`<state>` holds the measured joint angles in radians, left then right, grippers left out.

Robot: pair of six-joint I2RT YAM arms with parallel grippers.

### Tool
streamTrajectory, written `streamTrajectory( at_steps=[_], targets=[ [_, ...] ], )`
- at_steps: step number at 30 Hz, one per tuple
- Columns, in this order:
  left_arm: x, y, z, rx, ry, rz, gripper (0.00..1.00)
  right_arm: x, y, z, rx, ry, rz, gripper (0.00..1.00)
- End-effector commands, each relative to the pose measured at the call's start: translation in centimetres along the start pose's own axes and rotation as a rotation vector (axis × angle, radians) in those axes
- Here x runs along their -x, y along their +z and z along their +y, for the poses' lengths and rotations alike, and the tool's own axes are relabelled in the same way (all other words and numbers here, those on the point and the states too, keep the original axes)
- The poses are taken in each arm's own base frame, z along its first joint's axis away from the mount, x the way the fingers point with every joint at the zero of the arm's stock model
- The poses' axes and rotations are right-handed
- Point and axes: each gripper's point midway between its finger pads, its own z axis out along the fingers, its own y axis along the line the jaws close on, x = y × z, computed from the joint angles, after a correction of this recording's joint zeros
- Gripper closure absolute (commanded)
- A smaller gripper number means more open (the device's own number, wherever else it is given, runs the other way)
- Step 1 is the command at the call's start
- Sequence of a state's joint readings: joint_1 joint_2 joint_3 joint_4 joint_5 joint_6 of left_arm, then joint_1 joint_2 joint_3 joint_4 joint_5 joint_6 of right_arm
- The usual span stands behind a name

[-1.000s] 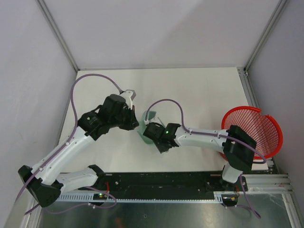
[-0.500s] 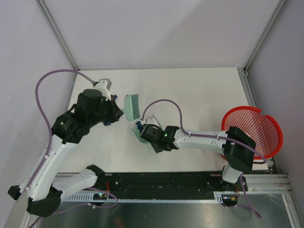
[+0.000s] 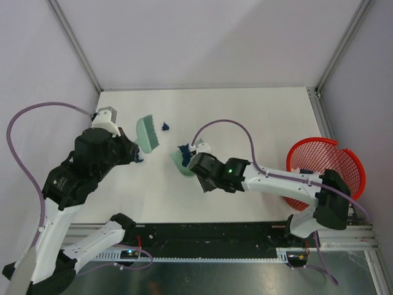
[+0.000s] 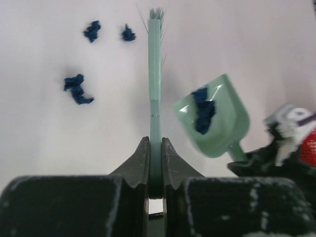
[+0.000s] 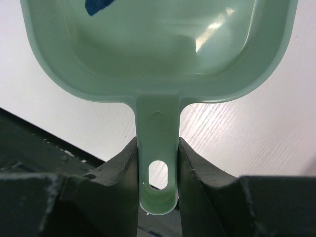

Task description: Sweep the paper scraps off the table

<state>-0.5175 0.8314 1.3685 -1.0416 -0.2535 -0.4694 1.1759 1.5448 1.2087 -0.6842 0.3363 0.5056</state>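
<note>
- Left gripper (image 4: 155, 148): clamped on the brush (image 4: 156, 74), held edge-on with its long axis pointing away from your wrist.
- Right gripper (image 5: 158, 148): clenched on the dustpan (image 5: 158, 54) handle, with some scraps inside the pan.
- Paper scraps (image 4: 77, 89): three lie loose on the table (image 3: 264, 117), on the side of the brush opposite the dustpan and nearer your left arm.

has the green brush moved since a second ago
Yes. In the top view the brush has swung left, away from the red basket and off the dustpan, toward the left edge of the table.
</note>
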Motion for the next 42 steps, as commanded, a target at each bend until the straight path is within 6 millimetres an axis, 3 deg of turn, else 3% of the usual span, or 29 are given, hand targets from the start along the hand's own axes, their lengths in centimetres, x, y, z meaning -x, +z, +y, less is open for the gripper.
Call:
streamTrajectory(
  at_steps=[1, 12, 22, 33, 42],
  targets=[
    [-0.2, 0.0, 3.0, 0.133, 0.018, -0.035, 1.00, 3.2, -3.5, -0.3, 0.020, 0.087, -0.078, 1.00],
    [-3.5, 1.5, 5.2, 0.222, 0.054, 0.031, 1.00, 5.7, -7.8, -1.8, -0.012, 0.138, -0.154, 1.00],
    [-6.9, 2.1, 7.6, 0.284, 0.078, 0.065, 1.00, 5.4, -9.6, -3.0, -0.053, 0.184, -0.112, 1.00],
    [-7.3, 1.6, 9.1, 0.330, 0.067, 0.014, 1.00, 5.4, -12.5, -5.6, -0.106, 0.276, -0.110, 1.00],
    [-7.6, 2.0, 8.9, 0.323, 0.060, 0.018, 1.00, 4.3, -16.5, -9.7, -0.150, 0.388, -0.153, 1.00]
  ],
)
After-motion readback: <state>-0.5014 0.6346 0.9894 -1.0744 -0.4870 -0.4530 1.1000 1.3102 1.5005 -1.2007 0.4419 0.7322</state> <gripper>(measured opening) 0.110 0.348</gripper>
